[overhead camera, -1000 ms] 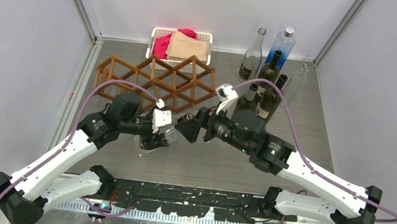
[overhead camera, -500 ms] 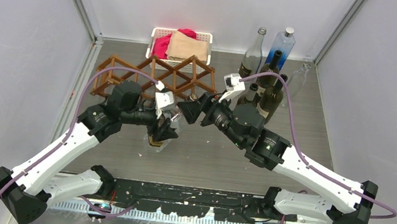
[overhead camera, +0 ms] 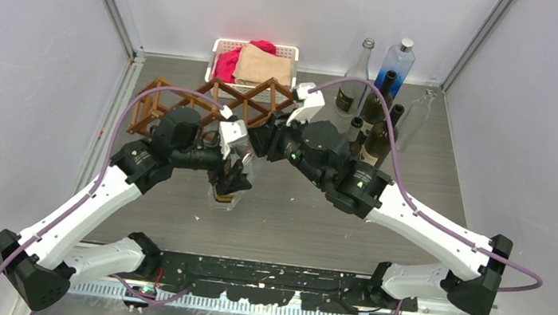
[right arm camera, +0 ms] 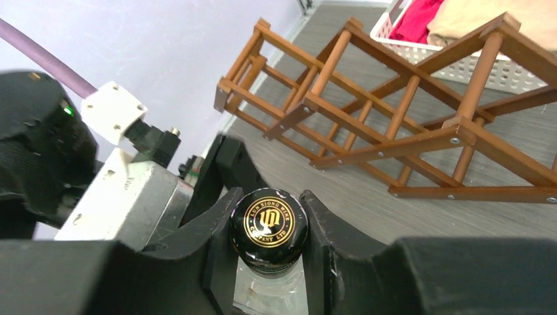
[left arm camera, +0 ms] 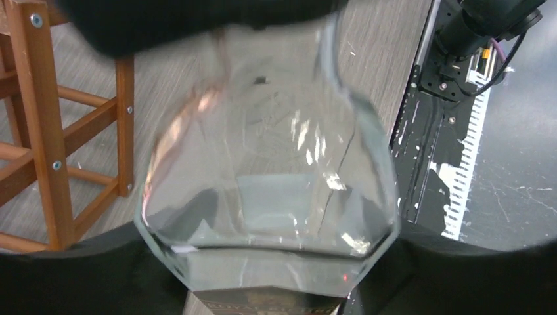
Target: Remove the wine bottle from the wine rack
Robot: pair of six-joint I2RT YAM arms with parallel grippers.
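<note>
The wine bottle (overhead camera: pixel 224 196) is clear glass with a black, gold-printed cap (right arm camera: pixel 268 226). It is held in the air over the table, in front of the brown wooden wine rack (overhead camera: pixel 156 102) and outside its cells. My right gripper (overhead camera: pixel 255 147) reaches in from the right and is shut on the cap, one finger (right arm camera: pixel 328 243) on each side. My left gripper (overhead camera: pixel 229 180) is open, its fingers (left arm camera: pixel 72 275) standing either side of the bottle's wide glass body (left arm camera: pixel 263 164). The rack (right arm camera: pixel 368 111) lies behind, with no bottle showing in its cells.
A white basket (overhead camera: pixel 229 45) of red and tan cloths sits behind the rack. Several upright bottles (overhead camera: pixel 379 97) stand at the back right, close to my right arm. Grey walls close in the table on three sides.
My right gripper moved toward the back over the bottle's top and shut on the cap. My left gripper shifted slightly right with the bottle and then spread its fingers.
</note>
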